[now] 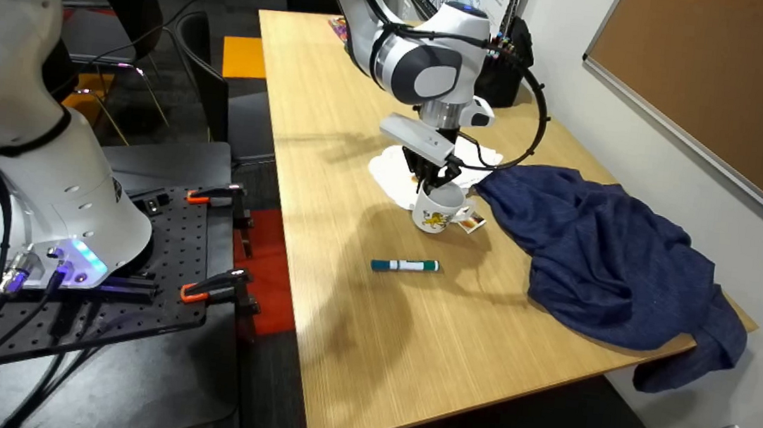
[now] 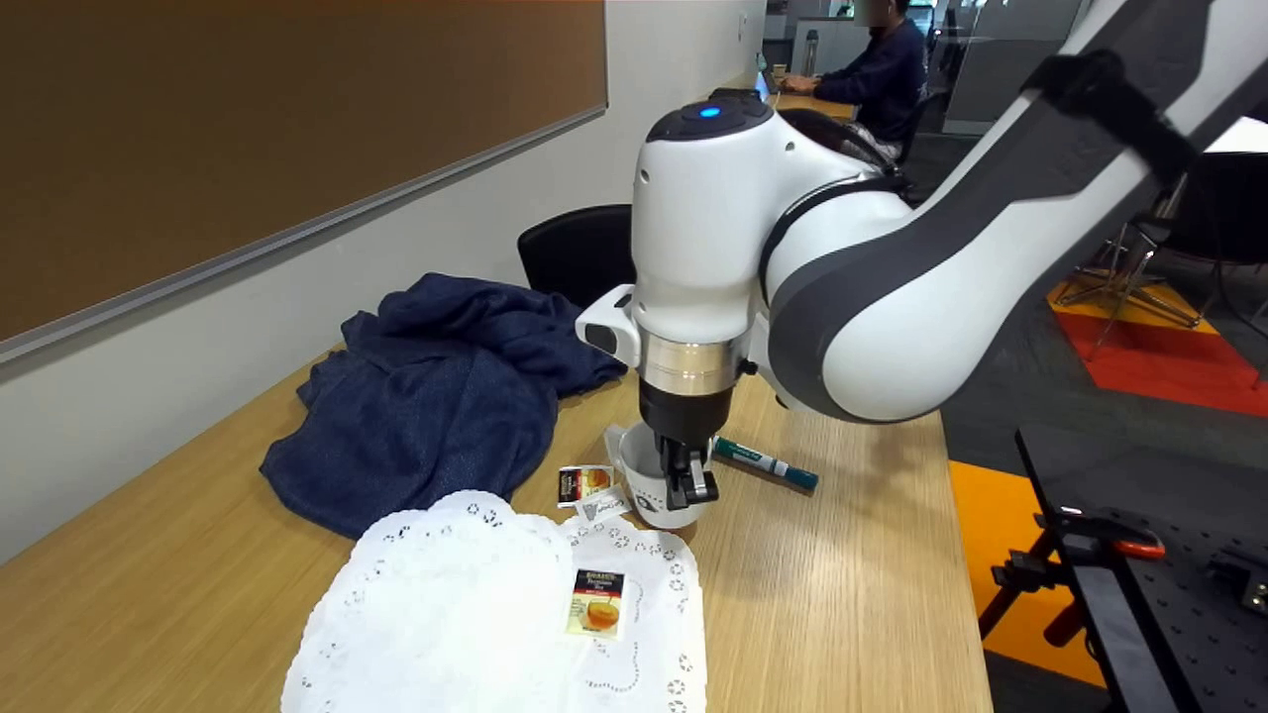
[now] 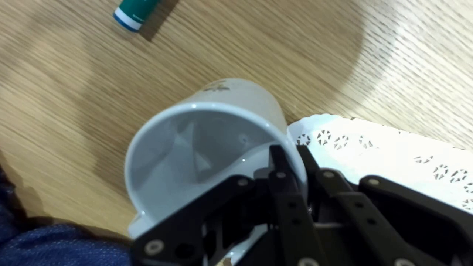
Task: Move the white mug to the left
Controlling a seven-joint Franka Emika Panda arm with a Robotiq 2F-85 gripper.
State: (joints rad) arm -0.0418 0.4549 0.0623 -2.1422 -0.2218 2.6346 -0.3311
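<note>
Plainly, the gripper (image 3: 292, 157) was narrow in the wrist view, its fingers (image 3: 282, 181) straddling the rim of the white mug (image 1: 440, 207), one inside the mug and one outside, with the rim pinched between. The mug's mouth faced up; whether its base touched the table (image 1: 482, 338) I could not tell. In an exterior view the mug was left of a dark blue cloth (image 1: 603, 266), with its handle to the right, and a green marker (image 1: 405, 265) lay on its near side, apart from it. In an exterior view white lace paper (image 2: 426, 614) lay near, with a tea packet (image 2: 596, 602) on it, and the mug was by its far edge. A second tea packet (image 2: 584, 483) and a small white packet (image 2: 602, 505) lay just left of the mug; the marker lay farther off to the right. The cloth lay heaped on the left, below a brown board (image 2: 277, 119) on the wall (image 2: 446, 238), and a seated person (image 2: 892, 77) was far beyond the arm (image 2: 703, 218).
</note>
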